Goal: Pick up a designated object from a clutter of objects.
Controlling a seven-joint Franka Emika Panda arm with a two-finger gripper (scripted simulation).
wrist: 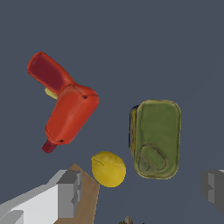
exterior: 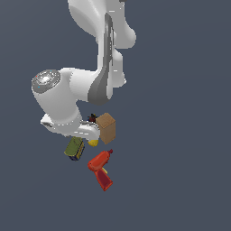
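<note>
The designated object, a rounded tin can (wrist: 157, 138) with an olive-green top and dark blue sides, lies flat on the floor. In the exterior view the can (exterior: 74, 149) sits at the left of the clutter, just below the arm's white hand. My gripper (wrist: 141, 191) hovers above the clutter, open, with its grey fingers (wrist: 69, 192) spread wide and nothing between them. The can lies a little beyond the line between the fingertips, nearer the right-hand one. The fingertips are hidden behind the hand in the exterior view.
A yellow ball (wrist: 108, 169) lies beside the can, touching the tan box (exterior: 107, 127). The red power drill (wrist: 65, 105) lies on its side further out. A tiny dark red-black item (exterior: 93, 118) sits behind the box.
</note>
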